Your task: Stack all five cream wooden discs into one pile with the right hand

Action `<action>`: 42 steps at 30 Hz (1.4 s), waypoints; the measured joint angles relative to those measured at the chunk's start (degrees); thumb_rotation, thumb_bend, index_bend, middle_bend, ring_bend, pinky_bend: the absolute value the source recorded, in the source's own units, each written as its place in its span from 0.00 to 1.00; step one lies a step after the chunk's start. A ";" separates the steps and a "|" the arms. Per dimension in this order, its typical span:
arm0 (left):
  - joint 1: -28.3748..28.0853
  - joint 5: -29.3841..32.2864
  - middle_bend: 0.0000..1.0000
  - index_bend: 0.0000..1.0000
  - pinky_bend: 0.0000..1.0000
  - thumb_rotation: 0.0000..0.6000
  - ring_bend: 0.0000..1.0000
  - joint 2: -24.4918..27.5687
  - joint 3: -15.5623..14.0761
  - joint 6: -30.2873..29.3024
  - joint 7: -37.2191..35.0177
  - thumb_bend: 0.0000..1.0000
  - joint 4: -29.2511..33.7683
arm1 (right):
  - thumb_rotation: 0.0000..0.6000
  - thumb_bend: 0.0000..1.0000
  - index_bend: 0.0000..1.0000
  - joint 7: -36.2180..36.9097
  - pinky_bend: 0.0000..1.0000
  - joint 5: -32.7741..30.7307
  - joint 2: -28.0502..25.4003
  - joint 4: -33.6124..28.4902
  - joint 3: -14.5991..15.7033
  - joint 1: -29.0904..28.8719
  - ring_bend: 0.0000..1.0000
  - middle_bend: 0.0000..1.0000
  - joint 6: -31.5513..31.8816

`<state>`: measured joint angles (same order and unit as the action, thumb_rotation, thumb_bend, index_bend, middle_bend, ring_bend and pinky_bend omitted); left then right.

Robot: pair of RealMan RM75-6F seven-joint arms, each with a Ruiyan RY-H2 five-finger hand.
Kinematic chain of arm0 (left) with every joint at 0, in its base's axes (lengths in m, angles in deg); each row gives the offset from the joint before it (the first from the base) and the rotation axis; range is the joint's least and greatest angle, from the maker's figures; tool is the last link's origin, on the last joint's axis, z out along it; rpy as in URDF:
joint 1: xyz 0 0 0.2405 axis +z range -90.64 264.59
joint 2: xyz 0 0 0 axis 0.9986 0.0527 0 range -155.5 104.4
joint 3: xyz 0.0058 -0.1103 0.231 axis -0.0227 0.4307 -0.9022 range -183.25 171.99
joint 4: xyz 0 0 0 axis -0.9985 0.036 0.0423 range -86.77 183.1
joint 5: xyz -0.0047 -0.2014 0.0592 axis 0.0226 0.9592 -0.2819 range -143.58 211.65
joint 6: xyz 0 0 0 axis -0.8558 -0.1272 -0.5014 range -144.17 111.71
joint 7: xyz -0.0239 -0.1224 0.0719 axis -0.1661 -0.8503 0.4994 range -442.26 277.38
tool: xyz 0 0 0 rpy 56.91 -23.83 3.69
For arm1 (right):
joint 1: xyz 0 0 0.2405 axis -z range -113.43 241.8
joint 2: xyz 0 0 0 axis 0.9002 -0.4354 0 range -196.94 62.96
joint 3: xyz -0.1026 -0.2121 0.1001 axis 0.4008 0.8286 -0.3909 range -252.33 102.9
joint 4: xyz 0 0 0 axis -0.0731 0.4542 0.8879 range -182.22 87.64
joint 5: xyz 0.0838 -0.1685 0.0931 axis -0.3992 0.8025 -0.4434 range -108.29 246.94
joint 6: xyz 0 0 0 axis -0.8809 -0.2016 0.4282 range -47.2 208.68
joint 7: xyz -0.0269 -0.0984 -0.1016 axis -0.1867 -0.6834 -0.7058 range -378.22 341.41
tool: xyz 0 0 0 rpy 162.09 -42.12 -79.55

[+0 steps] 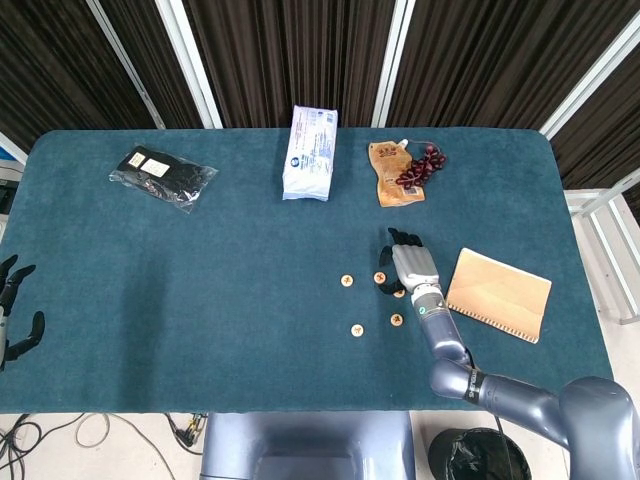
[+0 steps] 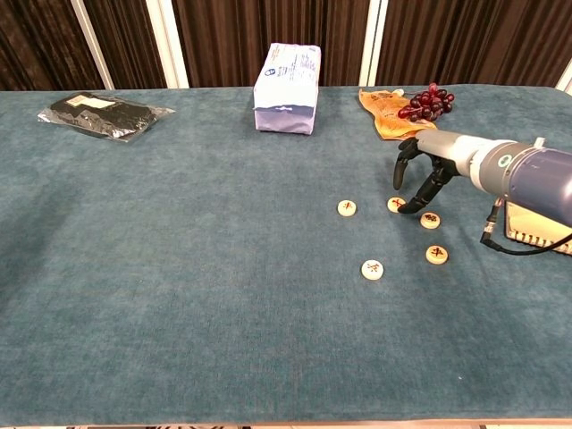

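Step in hand: first pick, nothing stacked yet. Five cream discs (image 2: 347,208) lie apart on surface (image 2: 179,268), all near your right robot hand (image 2: 422,175): two left of it, one at its fingertips (image 2: 404,208), two nearer you. Hand holds nothing, fingers spread over that disc. Next: close thumb and finger on it, lift, set on neighbour. Left robot hand (image 1: 12,310) idle, far left edge, empty.

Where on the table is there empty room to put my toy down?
Wide bare cloth lies left of the discs, below the black packet and white pack. It is crowded around the right hand, notebook and grapes.
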<state>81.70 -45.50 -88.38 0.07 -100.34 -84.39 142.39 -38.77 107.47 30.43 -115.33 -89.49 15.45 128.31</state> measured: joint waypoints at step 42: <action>-0.04 0.19 0.00 0.15 0.00 1.00 0.00 0.00 0.03 0.26 0.19 0.47 0.09 | 1.00 0.35 0.50 1.05 0.00 1.54 1.10 1.73 -0.50 0.20 0.00 0.00 -1.71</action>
<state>81.66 -45.30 -88.38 0.10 -100.08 -84.20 142.48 -37.72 109.01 31.53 -113.60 -90.00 15.66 126.60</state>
